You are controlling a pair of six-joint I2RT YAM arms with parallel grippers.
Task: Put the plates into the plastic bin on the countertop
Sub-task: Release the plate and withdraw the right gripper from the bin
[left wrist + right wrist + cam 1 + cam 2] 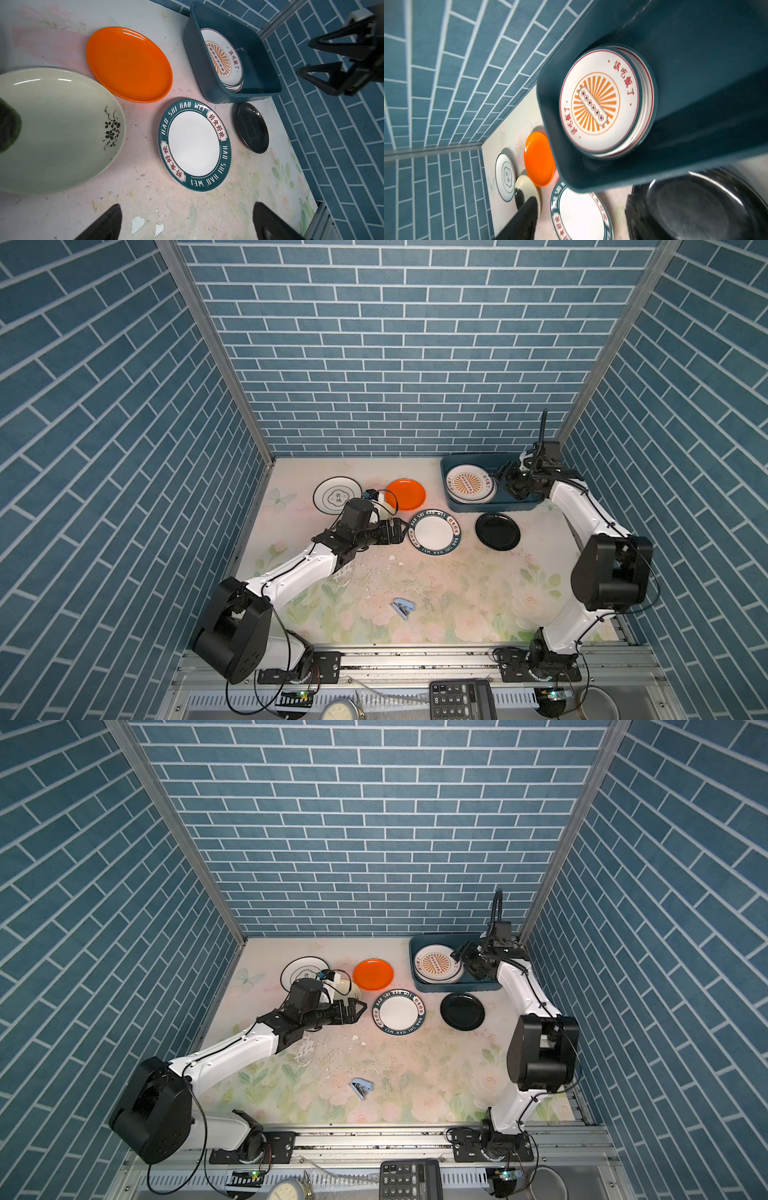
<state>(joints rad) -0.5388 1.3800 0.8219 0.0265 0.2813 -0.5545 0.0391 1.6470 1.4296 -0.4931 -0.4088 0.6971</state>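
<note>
The plastic bin [478,455] [440,935] sits on the countertop [457,597] in its 1 o'clock corner, open side up, its long axis running 9 to 3 along the back wall [415,364]. A stack of plates [234,87] lies flat in the bin's 9 o'clock half, with the sunburst plate [468,483] [598,104] on top, face up. The right gripper [508,481] [305,59] hangs over the bin's 3 o'clock half, tips aimed toward 9, jaws parted with nothing between them.

Outside the bin, all plates lie flat and face up:
- The black plate [497,531] [462,1011] is just beside the bin at its 6 o'clock.
- The teal lettered plate [434,532] [194,143] is at 9 o'clock of the black plate.
- The orange plate [406,494] [128,64] is at 11 o'clock of the teal lettered plate.
- The cream plate [58,128] with a black flower sprig is partly under the left arm [299,568].
- The white plate [337,495] [301,969] is farthest toward 9.

The left gripper [405,531] [187,207] points toward 3, just beside the teal lettered plate's 9 o'clock edge, jaws spread wide and empty
</note>
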